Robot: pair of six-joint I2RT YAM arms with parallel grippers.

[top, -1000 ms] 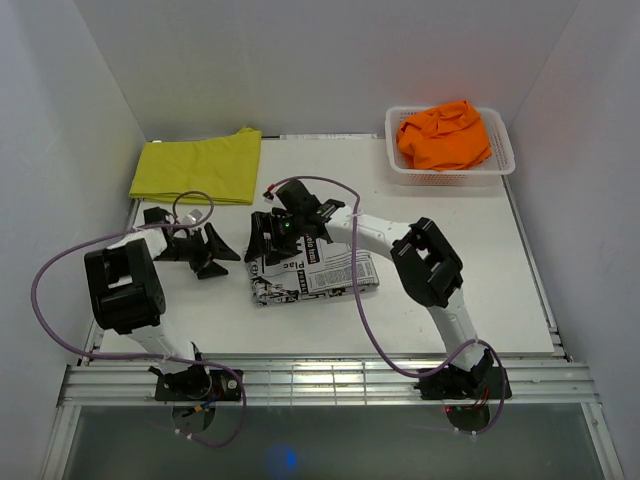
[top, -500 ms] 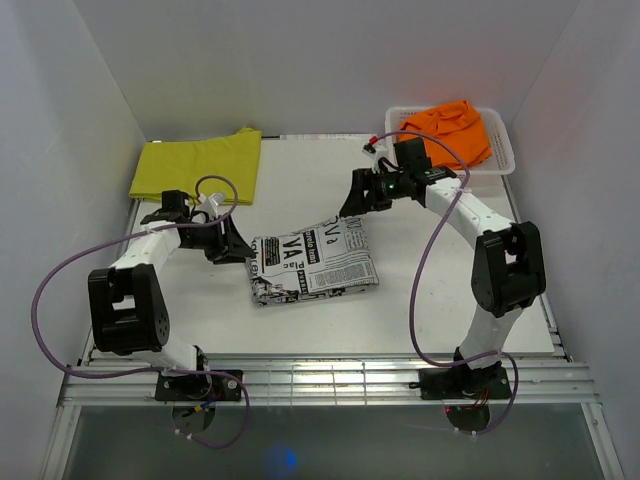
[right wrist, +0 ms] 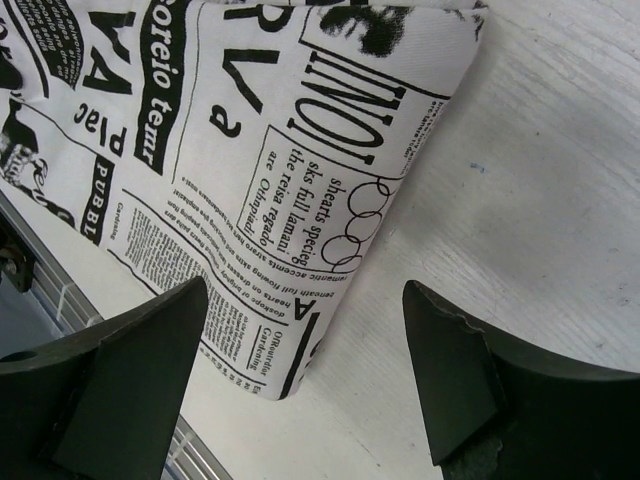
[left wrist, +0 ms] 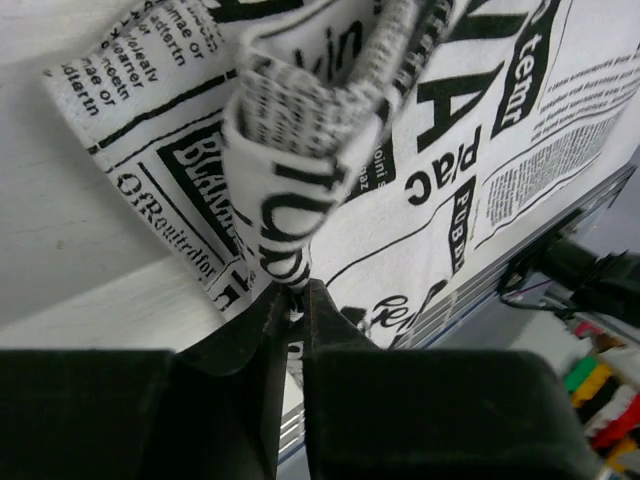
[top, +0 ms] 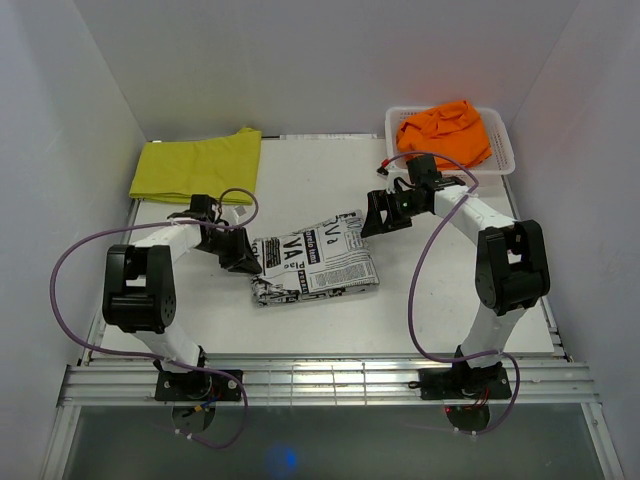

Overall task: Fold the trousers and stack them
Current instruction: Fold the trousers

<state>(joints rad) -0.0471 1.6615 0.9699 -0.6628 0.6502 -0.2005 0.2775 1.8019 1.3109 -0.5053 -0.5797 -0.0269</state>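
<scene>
Left gripper [top: 243,258] sits low at the left edge of the newspaper-print trousers [top: 318,262]. The left wrist view shows its two black fingers [left wrist: 335,335] drawn almost together, pinching a raised fold of the printed cloth between them. The rest of the cloth spreads out beyond the fingertips.

The right gripper [top: 378,215] is at the far right corner of the same trousers. Its jaws are spread wide and grasp nothing. In the right wrist view, that corner of the cloth lies on the tabletop beyond the two dark fingers [right wrist: 140,370].

The newspaper-print trousers lie folded into a thick rectangle, slightly askew, in the middle of the white table [top: 450,300].

The yellow trousers [top: 195,165] lie folded flat at the far left corner, well apart from both grippers. The orange trousers [top: 445,135] are heaped in a white lattice basket [top: 503,165] at the far right corner.
</scene>
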